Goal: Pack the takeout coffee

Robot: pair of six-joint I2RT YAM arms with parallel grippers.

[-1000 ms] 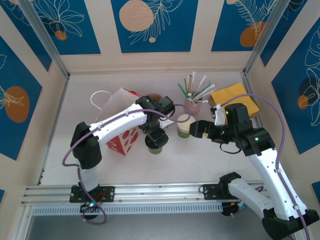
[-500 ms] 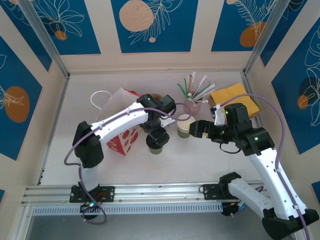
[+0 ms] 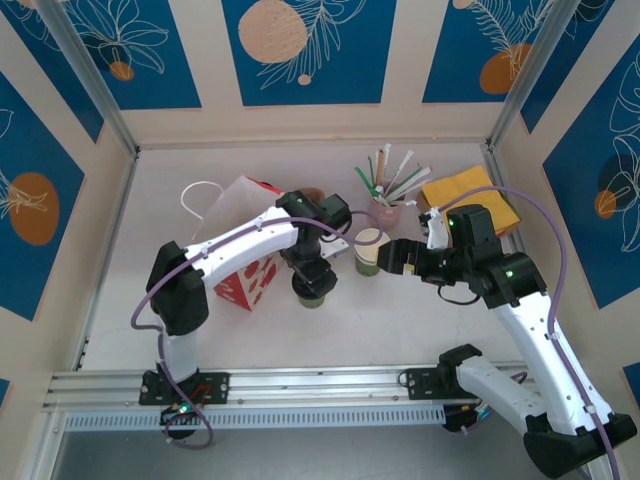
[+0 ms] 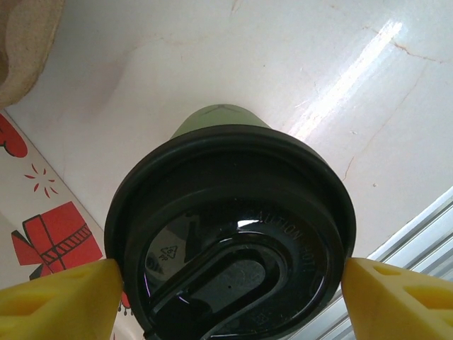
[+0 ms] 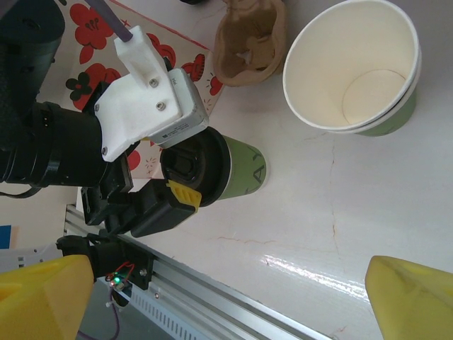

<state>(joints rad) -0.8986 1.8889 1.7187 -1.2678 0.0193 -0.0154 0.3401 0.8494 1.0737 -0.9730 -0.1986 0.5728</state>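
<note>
A small green paper cup with a round black plastic lid (image 4: 230,234) stands upright on the white table (image 3: 400,310), just beside a white paper bag printed with red gifts and flowers (image 3: 245,275). The left pincer (image 4: 230,280) is clamped on this cup, one yellow fingertip (image 4: 64,297) pressed against each side of the lid's rim. A lidless green cup with a white inside (image 5: 350,67) stands near it, next to a brown pulp cup carrier (image 5: 248,42). The right pincer (image 5: 228,297) hangs with its fingers spread wide apart, holding nothing
</note>
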